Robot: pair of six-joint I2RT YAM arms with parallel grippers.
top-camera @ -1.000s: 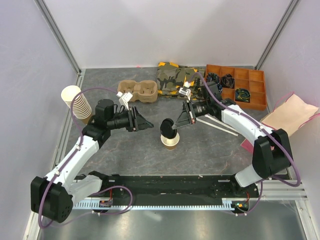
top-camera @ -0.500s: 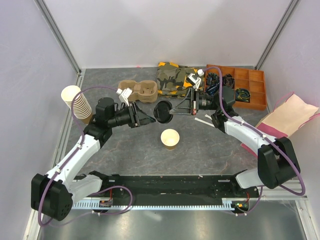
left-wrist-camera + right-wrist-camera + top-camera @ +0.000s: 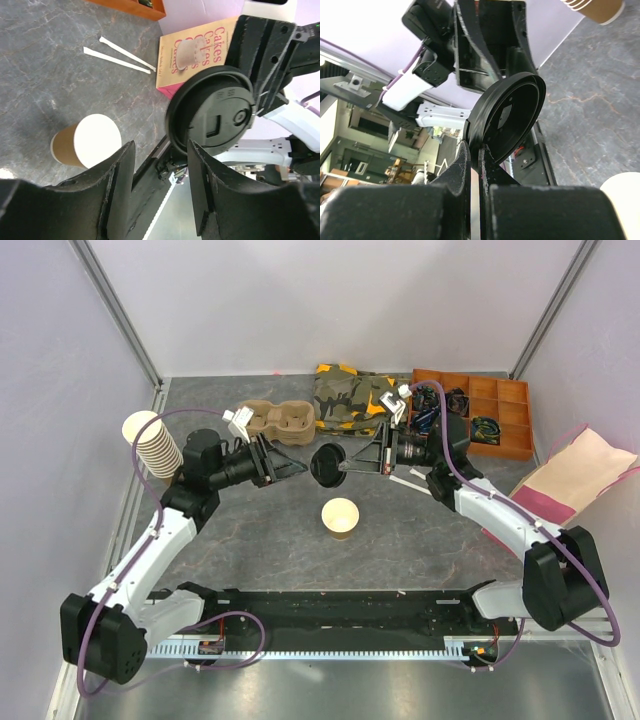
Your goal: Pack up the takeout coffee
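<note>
1. Cup: tan paper, lidless, upright on table btwn the arms; you get only its white inside from above.
2. Lid: black, held on edge off the table, beyond cup. R gripper is clenched on its rim; the pinch point is hidden in your top view.
3. L gripper: jaws apart, nothing btwn them, just beside lid; touching or not, hard to tell.
4. Cake box: pink, partly behind lid.
5. Cup stack: far left, cut off in R wrist view.
</note>
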